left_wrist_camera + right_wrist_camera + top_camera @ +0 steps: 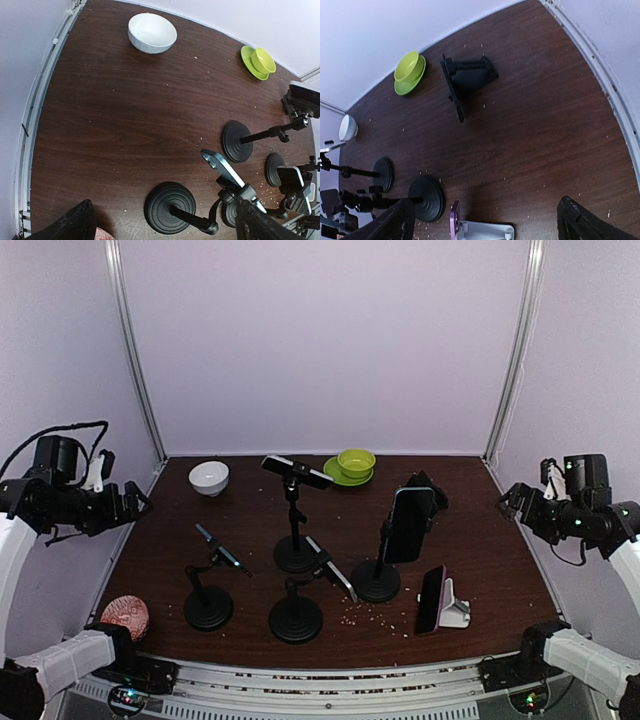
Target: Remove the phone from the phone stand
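The phone (430, 600) is propped in the stand (458, 612). The left gripper (138, 501) and right gripper (509, 502) are spread wide, nothing being gripped.

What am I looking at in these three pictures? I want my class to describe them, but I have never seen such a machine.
Two robot arms stand at the near edge of a dark table. The wide picture comes from a fixed camera above and behind them. The other two come from cameras on the wrists, looking down at the table. The left gripper and the right gripper are raised at the sides, open, holding nothing. On the table are several black pole holders, some carrying phones, a white bowl, a green cup on a saucer, and, near right, the phone leaning in the small white phone stand.
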Robot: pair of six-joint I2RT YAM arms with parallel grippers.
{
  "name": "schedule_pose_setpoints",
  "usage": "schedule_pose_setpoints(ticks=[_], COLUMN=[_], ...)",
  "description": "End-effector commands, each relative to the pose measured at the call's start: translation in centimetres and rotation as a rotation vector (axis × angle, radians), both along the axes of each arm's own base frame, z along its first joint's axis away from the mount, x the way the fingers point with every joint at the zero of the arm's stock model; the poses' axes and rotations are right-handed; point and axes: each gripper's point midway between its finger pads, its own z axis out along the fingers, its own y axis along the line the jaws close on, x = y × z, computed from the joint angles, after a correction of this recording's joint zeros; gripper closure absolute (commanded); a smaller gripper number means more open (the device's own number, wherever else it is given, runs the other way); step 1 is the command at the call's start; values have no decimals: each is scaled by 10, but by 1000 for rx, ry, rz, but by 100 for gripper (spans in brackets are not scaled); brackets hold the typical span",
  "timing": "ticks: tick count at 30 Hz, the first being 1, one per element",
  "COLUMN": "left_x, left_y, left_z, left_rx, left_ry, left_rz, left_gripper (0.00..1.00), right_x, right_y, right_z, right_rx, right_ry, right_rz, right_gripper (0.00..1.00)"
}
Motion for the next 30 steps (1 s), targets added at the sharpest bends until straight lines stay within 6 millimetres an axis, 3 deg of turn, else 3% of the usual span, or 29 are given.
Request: schedule_pose_setpoints(ticks=[1,5,9,18,30], left_x=[-12,-23,-30,-38,-39], left_y=[-15,-30,-40,-48,-53], left_z=[21,21,19,20,21], left_rx=[14,20,8,-23,-59], left_ry=[-42,-33,-28,-36,-58], left_rz=[-92,-152,-183,-211,-220], left_gripper=[6,9,12,16,17], right_x=[-32,-54,-61,-56,-42], right_y=[23,39,58,85,107], right_z=[-40,-63,-67,-69,-91], right_rx=[53,63,73,72,47], right_ry=[208,328,355,444,631], right_rz=[113,180,239,323,382], right_gripper=[0,1,0,4,20])
